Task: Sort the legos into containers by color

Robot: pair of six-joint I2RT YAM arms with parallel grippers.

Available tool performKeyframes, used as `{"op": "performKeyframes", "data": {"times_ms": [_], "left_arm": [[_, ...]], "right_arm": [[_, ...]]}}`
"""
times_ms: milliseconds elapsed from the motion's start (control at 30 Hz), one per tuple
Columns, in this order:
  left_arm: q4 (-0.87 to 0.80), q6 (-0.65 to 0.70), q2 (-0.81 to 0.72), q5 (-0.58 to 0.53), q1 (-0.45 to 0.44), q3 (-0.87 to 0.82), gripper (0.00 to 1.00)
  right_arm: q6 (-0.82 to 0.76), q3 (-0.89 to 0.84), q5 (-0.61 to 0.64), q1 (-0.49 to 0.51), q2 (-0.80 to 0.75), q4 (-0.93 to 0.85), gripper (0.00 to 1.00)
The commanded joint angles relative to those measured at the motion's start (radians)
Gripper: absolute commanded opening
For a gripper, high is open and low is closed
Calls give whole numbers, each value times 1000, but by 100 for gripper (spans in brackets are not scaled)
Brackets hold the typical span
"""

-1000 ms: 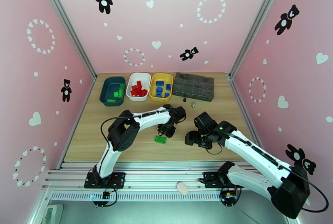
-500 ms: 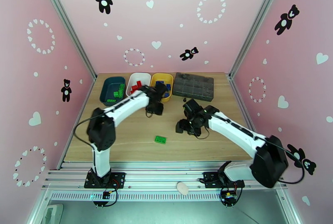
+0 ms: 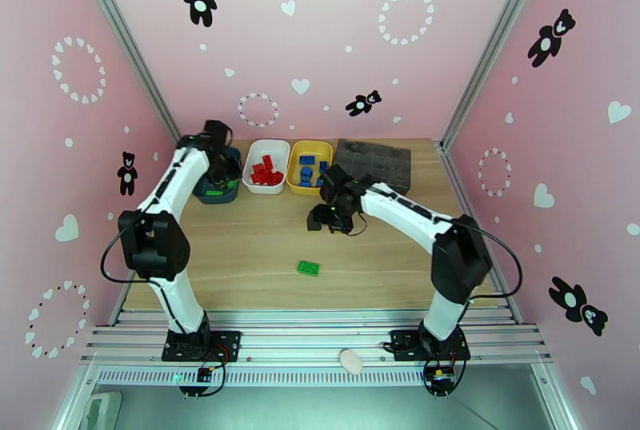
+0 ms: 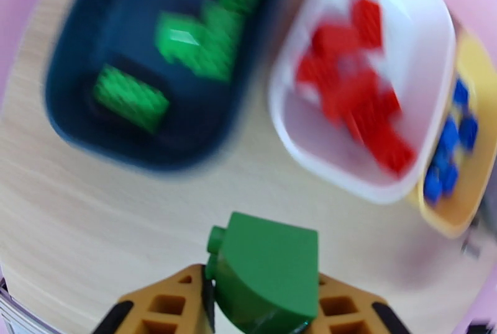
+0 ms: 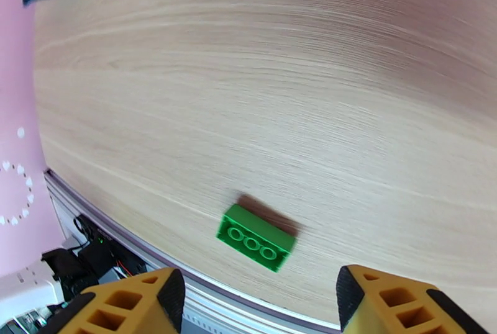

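Starting from above: the left gripper (image 3: 222, 170) is out at the far left of the table (image 3: 240, 240), over the teal tray (image 3: 210, 193). Beside that sit the white tray (image 3: 280, 144) with red bricks (image 3: 266, 172) and the yellow tray (image 3: 308, 149) with blue bricks (image 3: 308, 174), and the dark grey box (image 3: 376, 160) is further right. The right gripper (image 3: 326, 220) hangs mid-table, near the yellow tray. One loose green brick (image 3: 309, 268) lies alone toward the near edge, well apart from both grippers.

Over to the left wrist, and it's blurry, but the fingers are pinched on a held green brick (image 4: 267, 273). It sits above bare wood just short of the teal tray's rim (image 4: 68, 118), where other green bricks (image 4: 205, 43) already lie. This looks like the delivery step: carry it over the rim, then spread the fingers so it drops inside.

Now the right wrist. Its fingers (image 5: 136, 304) stand wide apart with nothing between them, and the loose green brick (image 5: 256, 246) lies flat on the wood ahead of them, underside up and skewed to the fingers. The right arm's next job, I'd judge, is to come down and square up across its narrow sides. By this look it is the last brick outside a tray.
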Motion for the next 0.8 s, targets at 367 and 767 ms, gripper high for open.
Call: {"op": "performKeyframes", "data": {"times_ms": [367,767], "left_arm": [[-146,-35,206,-22,75,286,72],[93,-211,-204,83,-42,-360,80]], "right_arm": [[-127,67,53,64,53,-138,73],[-262,-9,200,197,23,-182,80]]}}
